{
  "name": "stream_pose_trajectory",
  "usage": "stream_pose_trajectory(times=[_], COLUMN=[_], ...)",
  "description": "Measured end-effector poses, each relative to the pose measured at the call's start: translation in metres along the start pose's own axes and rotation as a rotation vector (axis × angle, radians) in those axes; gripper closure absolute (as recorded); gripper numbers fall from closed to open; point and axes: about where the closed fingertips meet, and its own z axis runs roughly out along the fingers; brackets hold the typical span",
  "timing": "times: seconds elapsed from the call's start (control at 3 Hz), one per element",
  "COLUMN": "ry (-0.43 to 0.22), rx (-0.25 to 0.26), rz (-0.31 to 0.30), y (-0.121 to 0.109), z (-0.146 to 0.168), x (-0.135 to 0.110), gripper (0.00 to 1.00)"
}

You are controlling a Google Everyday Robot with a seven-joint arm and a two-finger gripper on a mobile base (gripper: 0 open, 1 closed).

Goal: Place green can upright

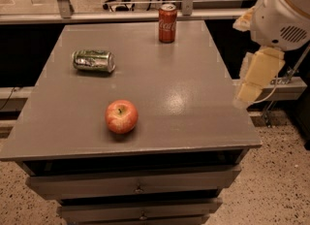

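Observation:
The green can lies on its side on the grey table, at the far left, with its silver top pointing right. My gripper hangs at the right of the camera view, just beyond the table's right edge. It is cream-coloured, sits below the arm's white housing, and is far from the green can. Nothing shows in it.
A red Coca-Cola can stands upright at the table's far edge. A red apple sits near the front, left of centre. Drawers are below the tabletop. A rail runs behind the table.

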Motion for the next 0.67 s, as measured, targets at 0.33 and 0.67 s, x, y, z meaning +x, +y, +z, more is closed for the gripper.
stream_pose_trajectory(times=[0.33,0.67], ry=[-0.071,-0.136], rx=[0.019,-0.012], rz=[-0.036,-0.030], y=[-0.022,-0.042], z=[0.021,0.051], x=[-0.062,-0.145], gripper=[0.00,0.00])
